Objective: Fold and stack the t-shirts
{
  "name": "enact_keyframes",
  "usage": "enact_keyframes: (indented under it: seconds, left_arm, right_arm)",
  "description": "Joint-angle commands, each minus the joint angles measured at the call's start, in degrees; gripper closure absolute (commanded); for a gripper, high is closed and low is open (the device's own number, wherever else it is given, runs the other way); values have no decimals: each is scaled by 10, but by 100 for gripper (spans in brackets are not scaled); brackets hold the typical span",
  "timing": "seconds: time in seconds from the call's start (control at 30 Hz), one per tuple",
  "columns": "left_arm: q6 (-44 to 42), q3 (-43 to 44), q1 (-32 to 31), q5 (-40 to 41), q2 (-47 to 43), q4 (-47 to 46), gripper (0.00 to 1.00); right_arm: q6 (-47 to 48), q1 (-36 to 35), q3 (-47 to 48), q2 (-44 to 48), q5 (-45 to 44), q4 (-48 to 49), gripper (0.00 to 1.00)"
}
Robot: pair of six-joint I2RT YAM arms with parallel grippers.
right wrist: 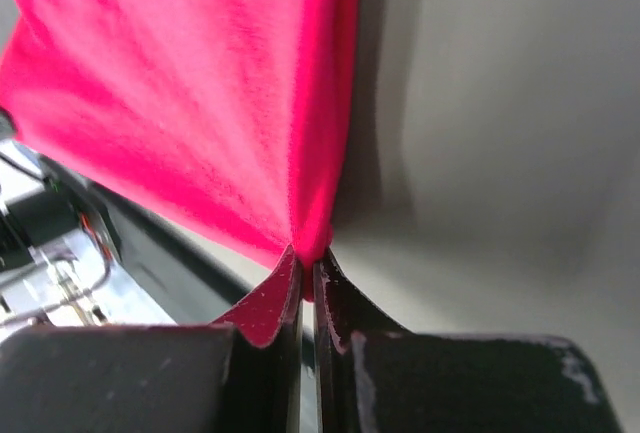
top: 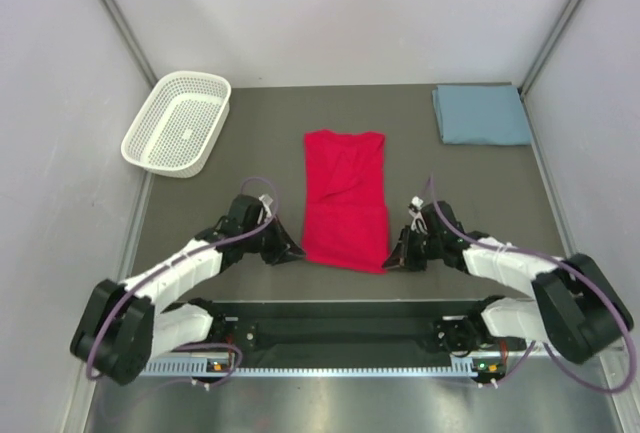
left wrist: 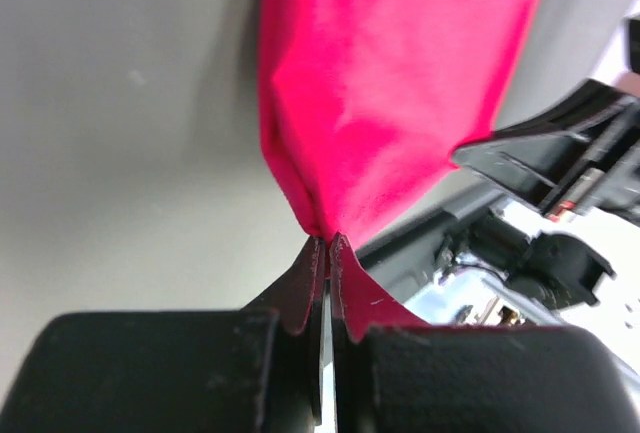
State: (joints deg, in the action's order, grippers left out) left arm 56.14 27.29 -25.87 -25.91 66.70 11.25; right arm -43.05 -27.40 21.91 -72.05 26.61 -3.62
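Observation:
The red t-shirt [top: 345, 201] lies in a long strip in the middle of the table, sleeves folded in, collar at the far end. My left gripper [top: 297, 254] is shut on its near left corner, and the wrist view shows red cloth [left wrist: 380, 93] pinched between the jaw tips [left wrist: 327, 243]. My right gripper [top: 391, 264] is shut on the near right corner, with red cloth [right wrist: 200, 93] caught between its tips [right wrist: 305, 258]. The blue-grey t-shirt [top: 481, 114] lies folded flat at the far right corner, apart from both grippers.
A white mesh basket [top: 177, 122] stands at the far left of the dark table mat [top: 260, 113]. Light walls close in on the left, right and back. The arms' base rail [top: 340, 333] runs along the near edge.

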Motion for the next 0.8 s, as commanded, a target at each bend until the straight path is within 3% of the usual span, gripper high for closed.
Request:
enact_keyframes:
  seconds: [0.0, 0.2, 0.33, 0.5, 0.67, 0.77]
  left_arm:
    - [27, -17, -11, -2, -75, 33, 100]
    - [80, -14, -15, 11, -159, 97, 100]
    - [72, 70, -6, 63, -133, 126, 100]
    - [6, 211, 50, 42, 25, 137, 100]
    - [-53, 370, 113, -33, 181, 120, 100]
    - [-85, 479, 119, -58, 283, 138, 100]
  right_arm:
    - [-1, -22, -13, 69, -12, -81, 100]
    - [-27, -29, 15, 154, -6, -151, 100]
    - [6, 1, 123, 109, -7, -207, 100]
    - [81, 53, 256, 6, 5, -252, 100]
    - [121, 89, 404, -126, 27, -281, 100]
    - [132, 102, 478, -192, 31, -289, 100]
